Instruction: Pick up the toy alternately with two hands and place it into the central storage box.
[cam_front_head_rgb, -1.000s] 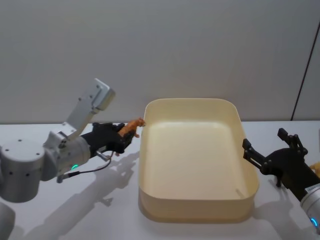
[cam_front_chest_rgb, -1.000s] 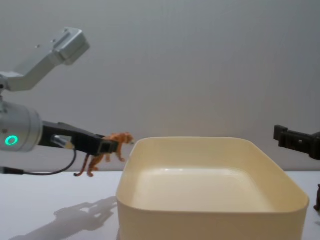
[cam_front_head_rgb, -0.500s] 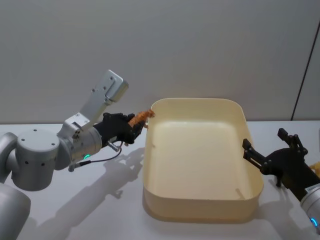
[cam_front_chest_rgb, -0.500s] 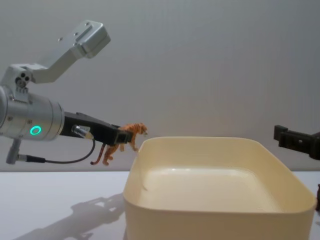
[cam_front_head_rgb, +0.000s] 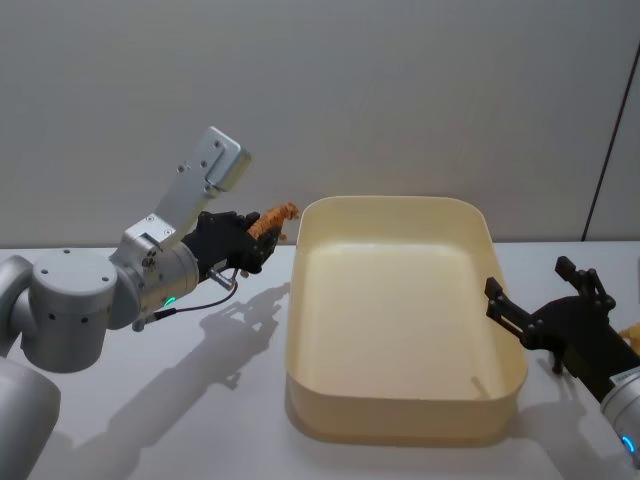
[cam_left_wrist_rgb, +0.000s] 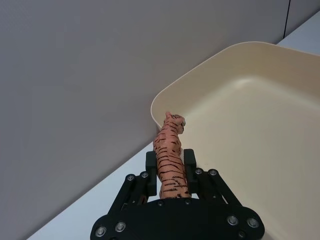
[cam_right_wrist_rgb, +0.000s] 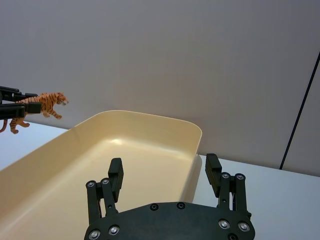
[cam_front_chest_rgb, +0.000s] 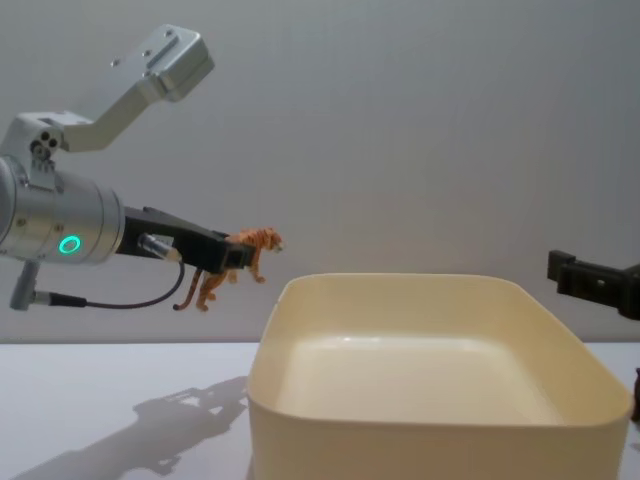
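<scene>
The cream-yellow box (cam_front_head_rgb: 390, 420) sits empty in the middle of the white table (cam_front_head_rgb: 200, 400), between my two arms. My left arm (cam_front_head_rgb: 80, 310), its green ring lit, reaches in from the left. It carries its gripper (cam_front_chest_rgb: 232, 257) well above the tabletop, just outside the box's far left corner, high enough, I judge, for its load to clear the rim. That gripper is clamped on the flanks of a small striped toy tiger (cam_left_wrist_rgb: 170, 145), held in the air with its head toward the box. The tiger is beside the rim, not yet over the inside. My right gripper (cam_right_wrist_rgb: 164, 172) waits by the box's right wall, fingers spread and holding nothing, probably kept clear until its turn.

The tiger's hindquarters are buried between my left fingers in the wrist view. My right arm is cut off at the frame edge. A yellowish thing (cam_front_head_rgb: 630, 335) behind it is too cropped to identify.
</scene>
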